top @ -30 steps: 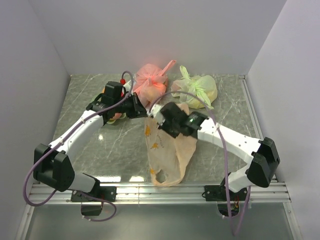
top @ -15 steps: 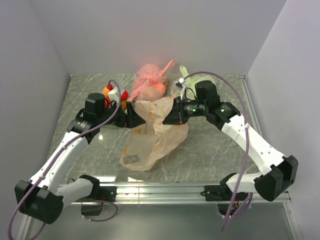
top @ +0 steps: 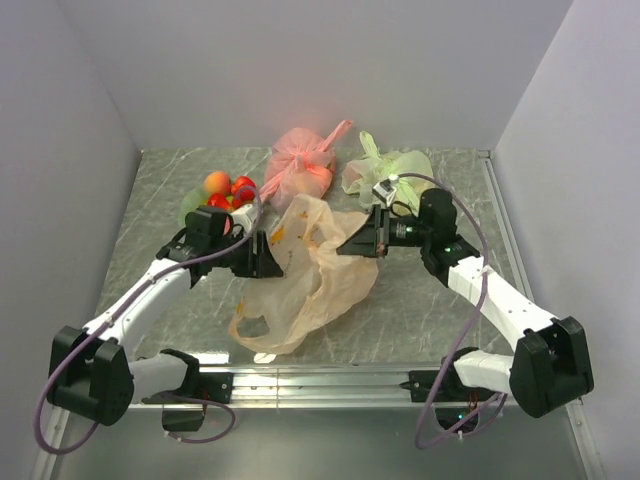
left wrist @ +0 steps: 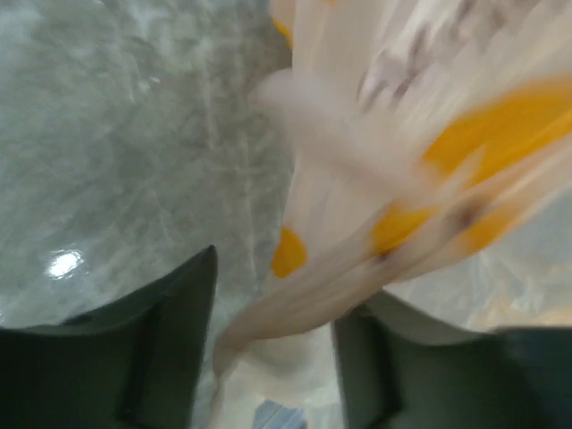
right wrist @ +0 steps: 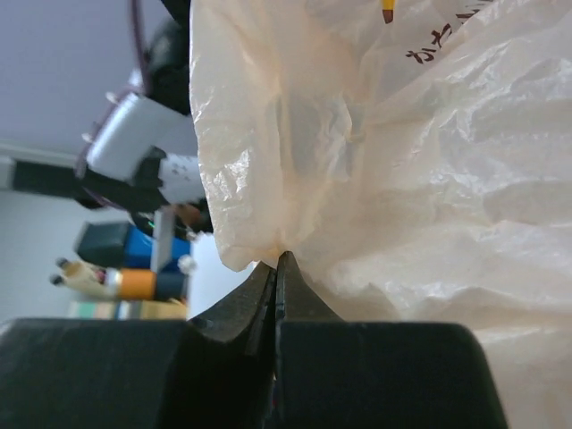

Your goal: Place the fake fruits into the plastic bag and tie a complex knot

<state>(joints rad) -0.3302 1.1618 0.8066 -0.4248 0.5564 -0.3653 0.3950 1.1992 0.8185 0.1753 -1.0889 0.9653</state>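
So the peach plastic bag (top: 300, 285) was lying mid-table, its top edge pulled up between the two arms. Right gripper (right wrist: 277, 264) was clamped tight on a fold of the rim. Left gripper (left wrist: 277, 299) had its fingers standing wide with a bunch of film running between them. That view's blurry, so I couldn't tell if it was really pinching anything. The fake fruits (top: 228, 188) sat on the green dish (top: 192, 207) at back left, none in the bag that I could see. My take: that film's feather-light, floppy and slick, so grab a gathered rim or handle loop, never a single layer. The fruits look hard and glossy, so they'd probably roll.
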